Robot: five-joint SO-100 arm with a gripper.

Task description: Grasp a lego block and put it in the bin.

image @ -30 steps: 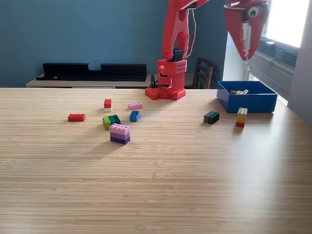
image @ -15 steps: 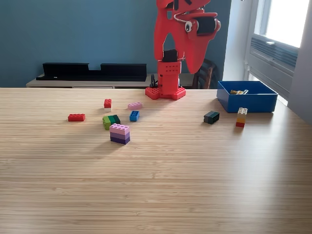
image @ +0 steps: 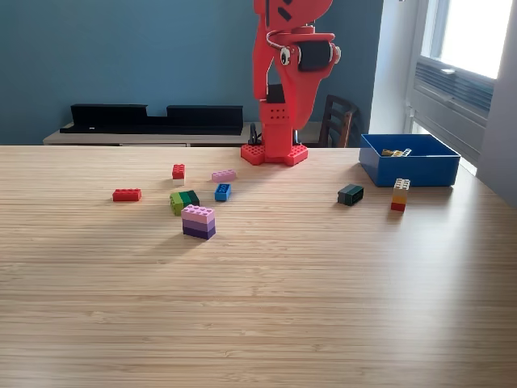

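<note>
Some blocks already in bin (image: pixel 408 166) at right; many left on table (image: pixel 266 283), centre-left. Gripper (image: pixel 295 77) raised top-centre, apparently empty; opening unclear.

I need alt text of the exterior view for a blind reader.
A red robot arm stands folded at the back of a wooden table; lego blocks lie scattered at the view's left, and a blue bin sits at its right.
</note>
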